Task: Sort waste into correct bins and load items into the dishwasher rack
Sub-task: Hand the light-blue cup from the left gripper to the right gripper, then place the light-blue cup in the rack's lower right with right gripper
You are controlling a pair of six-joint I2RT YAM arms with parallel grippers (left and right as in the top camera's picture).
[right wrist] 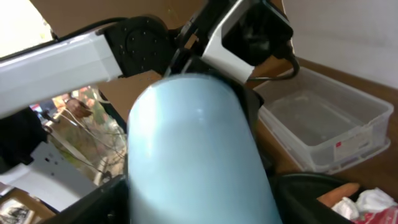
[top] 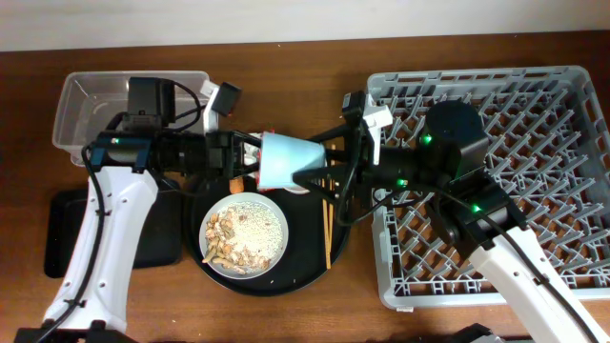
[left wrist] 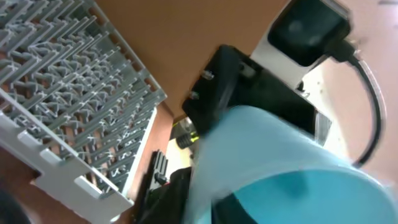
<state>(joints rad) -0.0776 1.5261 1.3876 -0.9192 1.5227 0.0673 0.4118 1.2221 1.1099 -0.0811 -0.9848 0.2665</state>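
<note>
Overhead view: the light-blue cup (top: pixel 286 160) lies on its side in the air above the far edge of the round black tray (top: pixel 305 259), between the two arms. The left gripper (top: pixel 250 157) is clamped on its wide end, while the right gripper (top: pixel 321 162) has its fingers spread either side of the narrow end; whether they press on it cannot be told. Below, near the tray's middle, sits the plate (top: pixel 283 224) carrying the food scraps (top: pixel 250 231), and the chopsticks (top: pixel 327 229) lie just to its right, still on the tray. The clear tub (top: pixel 86 105) stands at the far left of the table (top: pixel 286 76), the shallow black tray (top: pixel 62 238) nearer on the left, partly under the left arm. The dishwasher rack (top: pixel 543 105) fills the right side. Left wrist view: the cup (left wrist: pixel 280 168) fills the lower frame, its rim toward the lens, with the rack (left wrist: pixel 68 81) at the upper left; the left fingers are not clearly seen. Right wrist view: the cup (right wrist: pixel 193 155) looms close, blocking the fingertips, with the tub (right wrist: pixel 323 124) to its right and the carrot (right wrist: pixel 336 191) touching the crumpled wrappers (right wrist: pixel 373 202) at the lower right.
</note>
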